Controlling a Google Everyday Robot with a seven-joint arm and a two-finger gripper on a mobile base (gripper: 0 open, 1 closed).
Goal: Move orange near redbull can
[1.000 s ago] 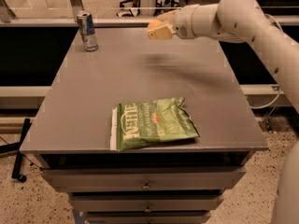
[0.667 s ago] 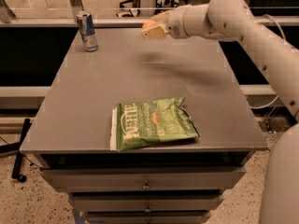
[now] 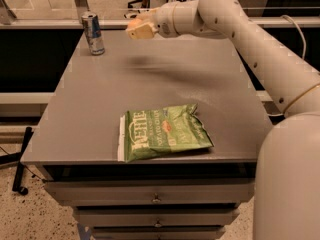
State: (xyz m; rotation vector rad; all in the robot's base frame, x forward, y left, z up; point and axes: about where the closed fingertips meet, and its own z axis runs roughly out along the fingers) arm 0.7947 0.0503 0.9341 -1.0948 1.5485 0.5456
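1. Camera view showed the green chip bag (image 3: 165,133) lying flat near the front edge of the table (image 3: 90,114), unmoved over the past second.
2. Farther back, the pincer (image 3: 141,30) hung above the table, clenched on the orange (image 3: 133,21), of which only a sliver showed.
3. During that second the pincer had travelled toward the redbull can (image 3: 93,33), narrowing the gap.
4. The redbull can stood upright at the far corner. The orange was near it but airborne, so lowering and release were judged outstanding.
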